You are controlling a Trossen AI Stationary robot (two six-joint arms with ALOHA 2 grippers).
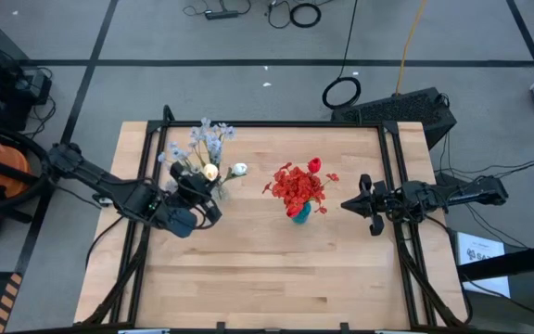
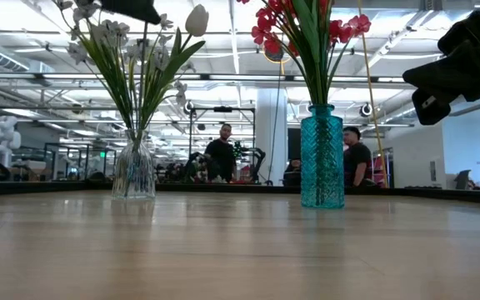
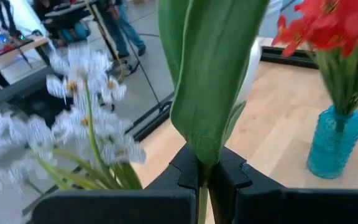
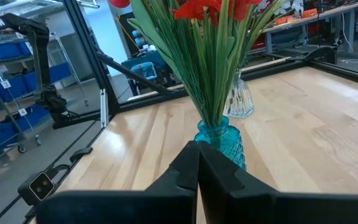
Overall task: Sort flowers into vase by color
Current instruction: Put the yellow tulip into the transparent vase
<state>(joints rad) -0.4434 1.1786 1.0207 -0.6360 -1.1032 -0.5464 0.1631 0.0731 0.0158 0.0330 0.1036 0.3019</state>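
Note:
A clear glass vase (image 2: 133,171) at the table's far left holds pale blue-white sprays (image 1: 207,139). A teal vase (image 1: 299,213) in the middle holds red flowers (image 1: 297,184). My left gripper (image 1: 213,195) hovers just on the near side of the clear vase, above it, shut on a green-leaved flower (image 3: 210,74). White buds (image 1: 239,169) show beside the sprays. My right gripper (image 1: 346,204) is shut and holds nothing, level, right of the teal vase. My left gripper pinches the flower's thin green stem (image 3: 202,198) between its two fingertips, just below the base of a broad leaf. The leaf and upper stem run on beyond the fingers, roughly along them. The stem's lower part shows between the fingers.
Black frame rails (image 1: 392,167) run along the table's left, right and far edges. The bare wood of the near half (image 1: 267,278) is free room. People stand in the room beyond the table (image 2: 223,154).

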